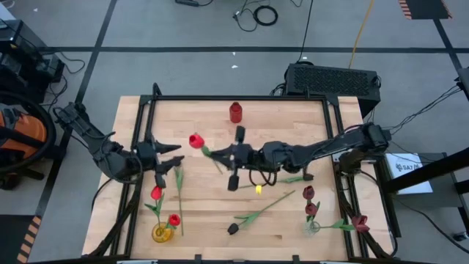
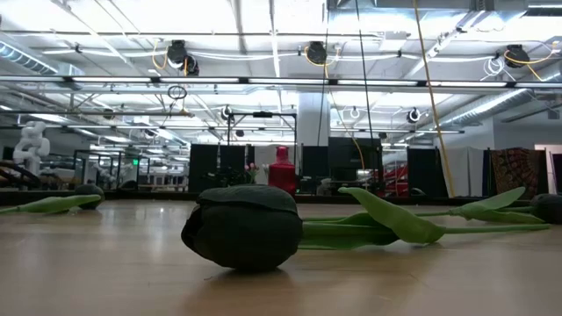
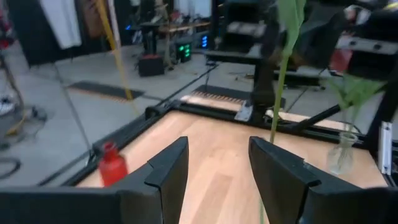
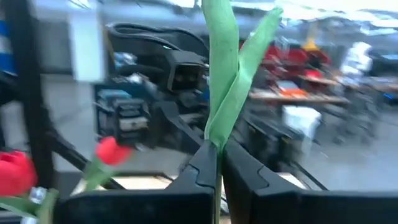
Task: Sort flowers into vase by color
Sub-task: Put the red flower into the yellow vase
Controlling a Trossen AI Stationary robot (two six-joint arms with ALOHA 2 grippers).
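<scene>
From overhead you see the whole worktop (image 1: 220, 213): at lower left a yellow vase (image 1: 161, 233) with two red tulips (image 1: 156, 193), just above it your left gripper (image 1: 173, 159), jaws spread and closed on nothing, though a loose green stem (image 1: 179, 192) lies just below them. The left wrist view adds that the stem held by your right gripper rises just beside one finger (image 3: 280, 174); you cannot tell if it touches. Mid-frame, your right gripper (image 1: 221, 156) has its jaws pressed together, pinching the stem of a bright red tulip (image 1: 196, 141) whose head sits left of centre; the right wrist view shows the green leaves (image 4: 227, 74) standing up from the pinch. A small red bottle (image 1: 235, 112) stands at upper centre. Only the low view brings the black tulip (image 2: 244, 226) close, lying on its side. At lower right, a clear vase (image 1: 314, 226) holds maroon tulips (image 1: 308, 193).
</scene>
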